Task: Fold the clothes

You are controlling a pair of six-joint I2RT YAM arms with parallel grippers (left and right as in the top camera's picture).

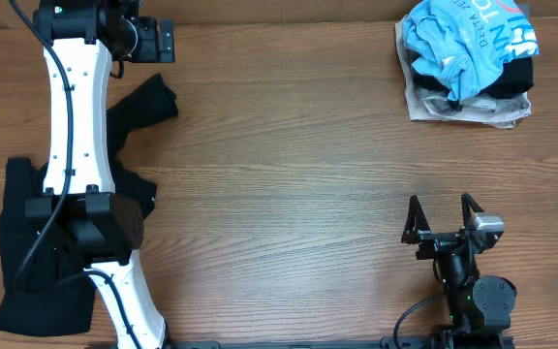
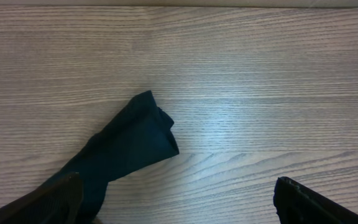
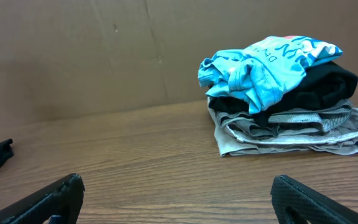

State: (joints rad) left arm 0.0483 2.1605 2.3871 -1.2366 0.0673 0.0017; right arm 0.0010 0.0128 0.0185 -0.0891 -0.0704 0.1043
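The black long-sleeved top (image 1: 27, 242) lies spread at the table's left edge, partly hidden under my left arm. One sleeve (image 1: 148, 102) reaches toward the back. The left wrist view shows that sleeve's end (image 2: 129, 146) flat on the wood. My left gripper (image 1: 161, 41) is open and empty above the table, just beyond the sleeve end (image 2: 176, 202). The light blue T-shirt (image 1: 468, 39) lies crumpled on top of a pile at the back right, also seen in the right wrist view (image 3: 266, 62). My right gripper (image 1: 443, 215) is open and empty near the front edge (image 3: 179, 199).
Under the T-shirt, the pile holds a black garment (image 3: 328, 84) and a grey-beige one (image 3: 291, 130). A brown cardboard wall (image 3: 104, 56) stands behind the table. Bare wood (image 1: 289, 174) lies between the two arms.
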